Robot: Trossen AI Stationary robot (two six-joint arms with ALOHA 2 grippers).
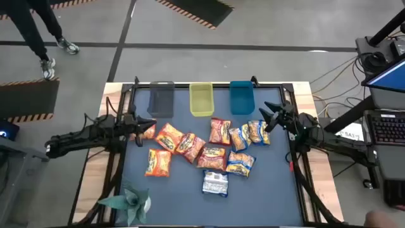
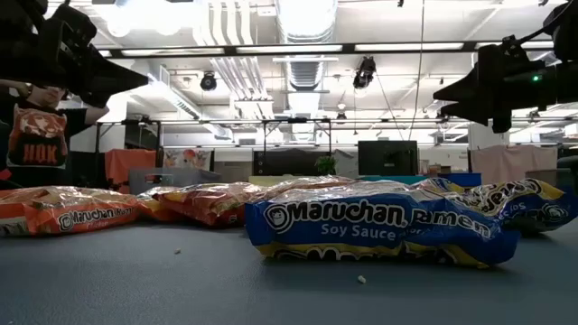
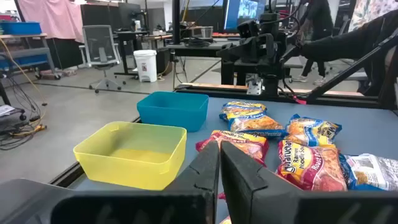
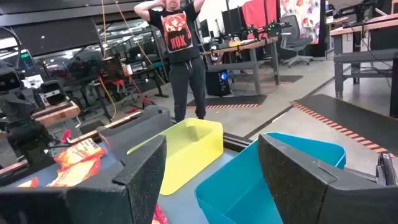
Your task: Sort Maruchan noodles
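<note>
Left tool (image 1: 140, 125) hovering at the left edge of the desk (image 1: 266, 196), fingers (image 3: 239, 171) pressed together with nothing visibly between them. Right tool (image 1: 269, 118) hovering at the right edge, jaws partly open and empty.

Maruchan noodles (image 1: 204, 151) strewn across the middle of the desk, in front of the grey bin (image 1: 161, 99), yellow bin (image 1: 201, 99) and blue bin (image 1: 242, 97) lined along the far edge. Orange packet (image 1: 146, 131) just beside the left tool, on its inward side; probably the nearest pick for that arm. Blue-and-yellow packets (image 1: 250, 133) just inward of the right tool, long axes slanted rather than square to the desk; likely that arm's nearest pick. Silvery-white packet (image 1: 215, 184) lying nearest the front, apart from both tools.

Packets flat, rectangular, glossy crinkled plastic, puffed slightly, several overlapping at the edges. Soy Sauce packet (image 2: 379, 232) lumpy and wrinkled up close. Bins smooth, rigid, translucent-walled. Desk top matte dark blue. Green leafy plant (image 1: 130, 201) at the front left corner.
</note>
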